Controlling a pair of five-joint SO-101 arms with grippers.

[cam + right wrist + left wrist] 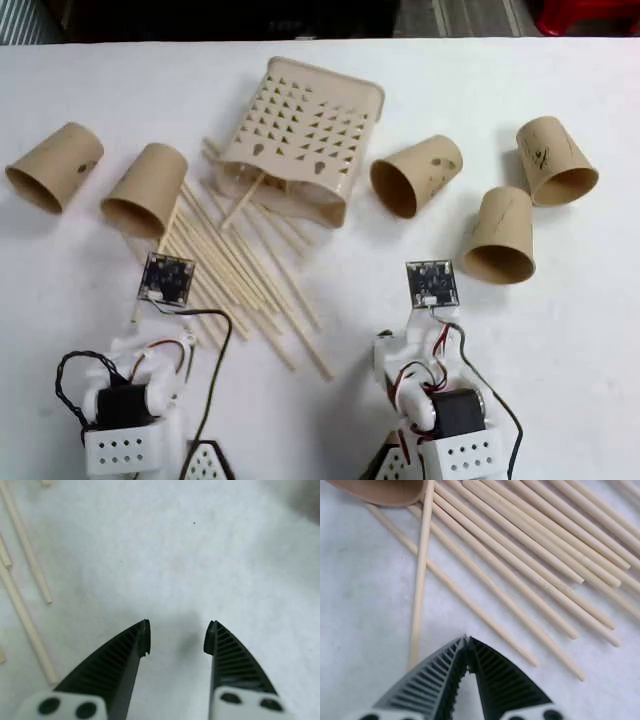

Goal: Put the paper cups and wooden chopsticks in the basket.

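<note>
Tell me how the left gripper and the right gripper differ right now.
The left gripper is shut, tips touching; the right gripper is open, with a clear gap. The left gripper sits beside the spread of wooden chopsticks; the right gripper is over bare table. Both hold nothing.

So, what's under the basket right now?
Several wooden chopsticks run under the basket's near edge. How far they reach beneath it, and whether anything else lies there, is hidden by its perforated body.
</note>
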